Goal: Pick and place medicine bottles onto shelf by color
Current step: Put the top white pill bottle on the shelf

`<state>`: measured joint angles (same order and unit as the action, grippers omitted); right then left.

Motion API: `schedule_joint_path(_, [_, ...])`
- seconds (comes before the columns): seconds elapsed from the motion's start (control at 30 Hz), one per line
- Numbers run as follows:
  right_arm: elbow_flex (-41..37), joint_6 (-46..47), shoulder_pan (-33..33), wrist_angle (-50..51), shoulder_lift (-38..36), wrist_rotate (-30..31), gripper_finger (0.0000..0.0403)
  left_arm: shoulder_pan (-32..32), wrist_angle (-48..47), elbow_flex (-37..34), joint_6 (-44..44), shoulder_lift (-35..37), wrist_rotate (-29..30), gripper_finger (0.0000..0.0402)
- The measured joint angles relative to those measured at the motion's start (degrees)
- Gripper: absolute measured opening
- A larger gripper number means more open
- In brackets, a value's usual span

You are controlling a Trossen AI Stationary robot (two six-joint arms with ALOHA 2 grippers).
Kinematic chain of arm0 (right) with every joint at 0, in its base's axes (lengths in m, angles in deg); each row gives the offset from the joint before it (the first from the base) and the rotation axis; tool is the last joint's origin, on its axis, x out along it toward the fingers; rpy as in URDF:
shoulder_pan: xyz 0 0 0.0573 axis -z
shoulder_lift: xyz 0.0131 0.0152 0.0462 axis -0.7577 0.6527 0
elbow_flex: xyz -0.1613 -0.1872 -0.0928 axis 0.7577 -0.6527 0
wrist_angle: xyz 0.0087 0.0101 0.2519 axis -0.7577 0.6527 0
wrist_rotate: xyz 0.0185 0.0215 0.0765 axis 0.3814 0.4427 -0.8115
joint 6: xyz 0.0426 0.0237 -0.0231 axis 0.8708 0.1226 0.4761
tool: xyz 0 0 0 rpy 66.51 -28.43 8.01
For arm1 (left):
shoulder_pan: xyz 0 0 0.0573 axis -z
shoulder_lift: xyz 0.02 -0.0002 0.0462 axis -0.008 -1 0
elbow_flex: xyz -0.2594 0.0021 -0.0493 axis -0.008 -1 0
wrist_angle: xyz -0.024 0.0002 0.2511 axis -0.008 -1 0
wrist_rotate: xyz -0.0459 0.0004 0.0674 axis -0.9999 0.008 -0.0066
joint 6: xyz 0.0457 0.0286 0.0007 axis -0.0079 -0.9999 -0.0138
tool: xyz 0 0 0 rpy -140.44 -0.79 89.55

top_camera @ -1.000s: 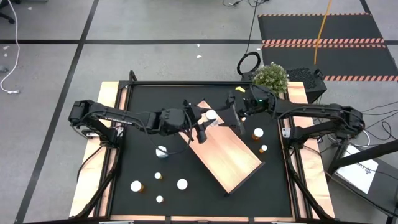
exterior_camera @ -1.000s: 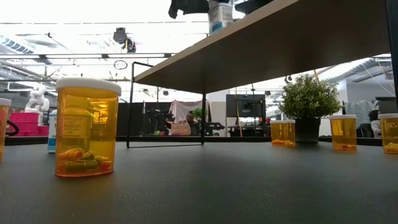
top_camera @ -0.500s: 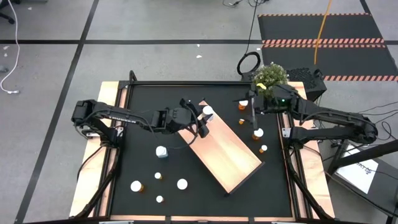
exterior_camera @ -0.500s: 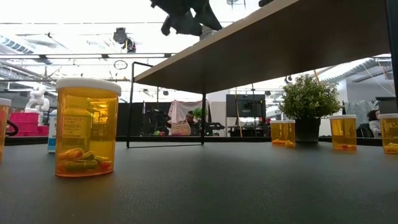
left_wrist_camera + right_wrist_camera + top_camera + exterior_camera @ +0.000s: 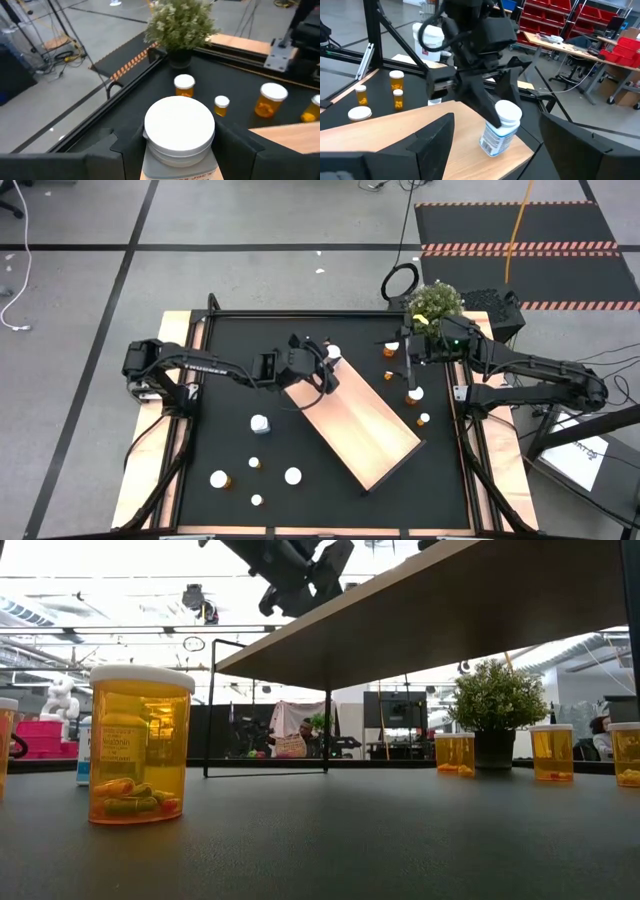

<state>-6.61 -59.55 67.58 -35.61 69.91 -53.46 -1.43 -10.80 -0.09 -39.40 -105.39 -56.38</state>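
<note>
At the shelf's (image 5: 365,425) eleven-o'clock corner, the left hand (image 5: 327,370) still clamps the white medicine bottle (image 5: 334,352) standing there, while the right hand (image 5: 408,362), fingers wide and empty, has withdrawn to three o'clock, leaving release next.

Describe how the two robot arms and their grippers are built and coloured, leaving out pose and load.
Both arms are dark, jointed and slim, with loose black cables along them. The left arm bears small pale lettering on one link. The right arm shows a small green light near its wrist. The left gripper and right gripper each have two matte black, wedge-shaped fingers.
</note>
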Motion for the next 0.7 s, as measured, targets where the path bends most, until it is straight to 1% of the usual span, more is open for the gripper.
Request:
schedule_joint_path(0.13, [0.0,0.0,0.0,0.0,0.0,0.0,0.0283,-0.7,0.5,-1.5,1.7,0.0,0.3,0.0189])
schedule_joint_path(0.33, [0.0,0.0,0.0,-0.1,0.0,0.0,0.0283,-0.8,1.1,-1.8,1.7,0.0,0.1,0.0208])
schedule_joint_path(0.57, [0.0,0.0,0.0,-0.1,0.0,0.0,0.0283,-0.7,0.8,-1.8,1.2,0.0,0.1,0.0198])
schedule_joint_path(0.7, [0.0,0.0,0.0,-0.1,0.0,0.0,0.0283,-0.7,0.7,-1.8,0.5,0.0,0.1,0.0220])
